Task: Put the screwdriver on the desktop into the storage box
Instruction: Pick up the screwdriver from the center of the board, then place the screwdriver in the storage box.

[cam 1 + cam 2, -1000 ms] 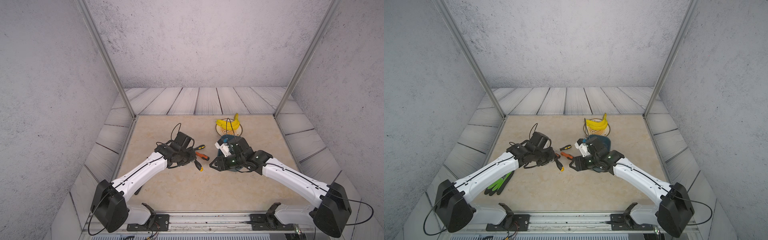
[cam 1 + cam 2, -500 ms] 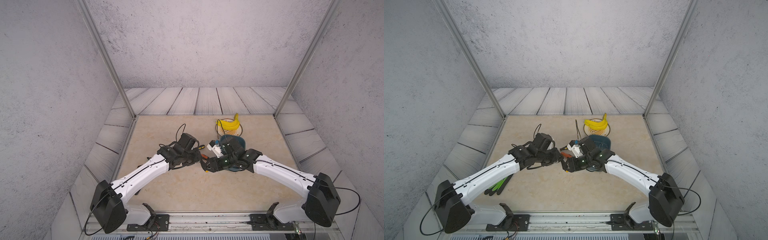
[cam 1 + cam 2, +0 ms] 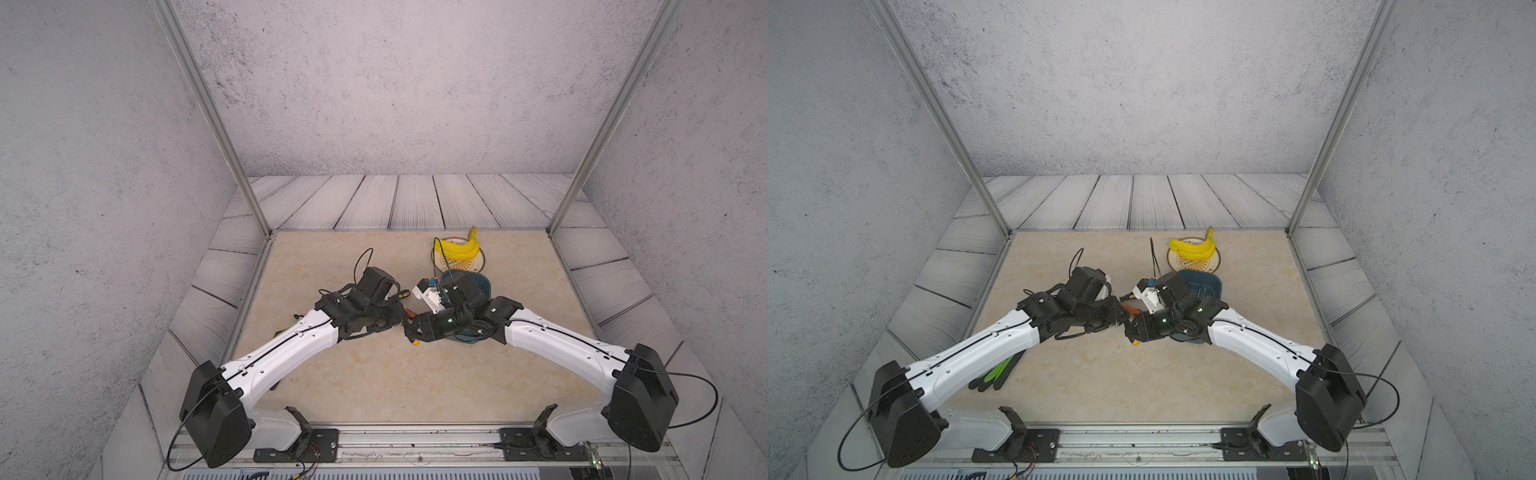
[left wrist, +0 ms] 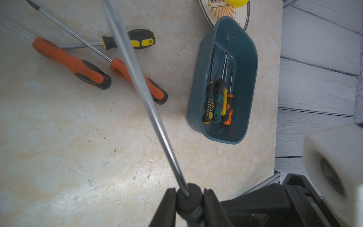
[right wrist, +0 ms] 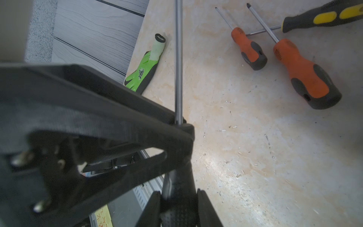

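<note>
- Above the middle of the beige marble-patterned desktop (image 4: 78,147), both arms meet on one tool: a long steel-shafted screwdriver with a black grip (image 4: 158,125), apparently held clear of the surface.
- Left gripper (image 4: 189,193): fingers clamped on the black collar where shaft meets grip.
- Right gripper (image 5: 177,193): fingers pressed against both sides of the textured grip, just behind the left's hold. It reads as a closed hold, but how firm it is cannot be told.
- Dark teal rectangular plastic storage box (image 4: 193,102): on the desktop near the grippers, partly hidden by the right arm in both top views. Several small screwdrivers (image 4: 216,102) lie lengthwise inside.
- Loose on the desktop: two orange-and-black-handled screwdrivers (image 4: 72,62) (image 4: 155,92) and a black-and-yellow-handled screwdriver (image 4: 135,38).
- Judged step: hand-over from left arm to right, with both holds on.
- Next move calls for the left fingers to part and back away. The right arm then carries the tool over the box, turns the shaft along the long axis, lowers and lets go.
- Risk: the shaft looks long against the box, so the tip may ride on the rim.
</note>
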Available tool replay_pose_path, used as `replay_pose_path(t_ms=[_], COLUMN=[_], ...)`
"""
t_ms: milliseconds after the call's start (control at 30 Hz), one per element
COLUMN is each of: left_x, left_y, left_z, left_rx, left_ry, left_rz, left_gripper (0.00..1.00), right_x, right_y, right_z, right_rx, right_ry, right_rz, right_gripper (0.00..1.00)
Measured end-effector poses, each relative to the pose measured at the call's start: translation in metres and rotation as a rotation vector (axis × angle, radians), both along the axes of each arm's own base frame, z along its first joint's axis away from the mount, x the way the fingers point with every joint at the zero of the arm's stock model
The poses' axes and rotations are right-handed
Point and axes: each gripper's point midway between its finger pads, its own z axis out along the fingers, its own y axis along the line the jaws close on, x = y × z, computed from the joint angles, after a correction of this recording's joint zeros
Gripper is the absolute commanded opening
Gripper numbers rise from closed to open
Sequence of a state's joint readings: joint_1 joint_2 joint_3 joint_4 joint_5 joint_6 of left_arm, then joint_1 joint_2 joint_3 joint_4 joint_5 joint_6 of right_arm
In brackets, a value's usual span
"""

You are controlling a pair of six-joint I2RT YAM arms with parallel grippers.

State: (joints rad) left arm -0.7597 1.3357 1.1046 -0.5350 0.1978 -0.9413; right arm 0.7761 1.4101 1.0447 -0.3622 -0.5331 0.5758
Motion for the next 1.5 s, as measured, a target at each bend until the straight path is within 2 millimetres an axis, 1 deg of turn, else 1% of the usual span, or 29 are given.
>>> replay_pose_path(t_ms=[33, 100, 167, 233, 333, 367, 433, 533, 667, 800, 900, 1033, 1100, 1300, 1400, 1500], left_x=[0.0, 0.001, 0.003, 0.004, 0.007, 0.008, 0.008, 0.005, 0.003, -0.001, -0.004, -0.007, -0.008, -0.012, -0.015, -0.016], left_y=[0.0, 0.001, 0.002, 0.004, 0.01, 0.012, 0.018, 0.027, 0.034, 0.039, 0.041, 0.043, 0.044, 0.048, 0.051, 0.052], left_z=[0.0, 0.002, 0.007, 0.014, 0.027, 0.032, 0.039, 0.047, 0.052, 0.042, 0.031, 0.021, 0.017, 0.007, 0.003, -0.002], left_rx=[0.001, 0.005, 0.002, 0.0, 0.004, 0.005, 0.013, 0.024, 0.029, 0.043, 0.057, 0.068, 0.071, 0.079, 0.083, 0.086], left_ry=[-0.001, -0.014, -0.028, -0.048, -0.093, -0.109, -0.137, -0.166, -0.185, -0.169, -0.148, -0.125, -0.117, -0.099, -0.091, -0.081], left_rz=[0.0, -0.002, 0.008, 0.018, 0.03, 0.034, 0.045, 0.057, 0.071, 0.078, 0.078, 0.081, 0.083, 0.091, 0.094, 0.099], left_gripper=[0.37, 0.52, 0.61, 0.65, 0.67, 0.7, 0.71, 0.71, 0.71, 0.71, 0.71, 0.71, 0.71, 0.71, 0.71, 0.7], right_x=[0.0, 0.001, 0.004, 0.006, 0.012, 0.015, 0.02, 0.029, 0.046, 0.062, 0.069, 0.074, 0.079, 0.094, 0.095, 0.097], right_y=[0.0, -0.002, -0.006, -0.01, -0.017, -0.021, -0.029, -0.05, -0.09, -0.133, -0.155, -0.171, -0.177, -0.19, -0.195, -0.2], right_z=[0.0, -0.002, -0.007, -0.01, -0.015, -0.017, -0.021, -0.025, -0.026, -0.034, -0.041, -0.05, -0.059, -0.087, -0.1, -0.108], right_rx=[-0.001, -0.017, -0.043, -0.065, -0.095, -0.108, -0.129, -0.152, -0.183, -0.243, -0.306, -0.382, -0.432, -0.566, -0.614, -0.656], right_ry=[-0.001, -0.004, -0.004, -0.004, -0.002, -0.002, 0.002, 0.012, 0.022, 0.037, 0.033, 0.017, 0.021, 0.059, 0.078, 0.092], right_rz=[-0.001, -0.013, -0.034, -0.056, -0.095, -0.112, -0.146, -0.22, -0.369, -0.524, -0.595, -0.641, -0.658, -0.68, -0.687, -0.693], right_gripper=[0.12, 0.12, 0.11, 0.11, 0.11, 0.11, 0.11, 0.11, 0.11, 0.11, 0.11, 0.11, 0.11, 0.12, 0.13, 0.15])
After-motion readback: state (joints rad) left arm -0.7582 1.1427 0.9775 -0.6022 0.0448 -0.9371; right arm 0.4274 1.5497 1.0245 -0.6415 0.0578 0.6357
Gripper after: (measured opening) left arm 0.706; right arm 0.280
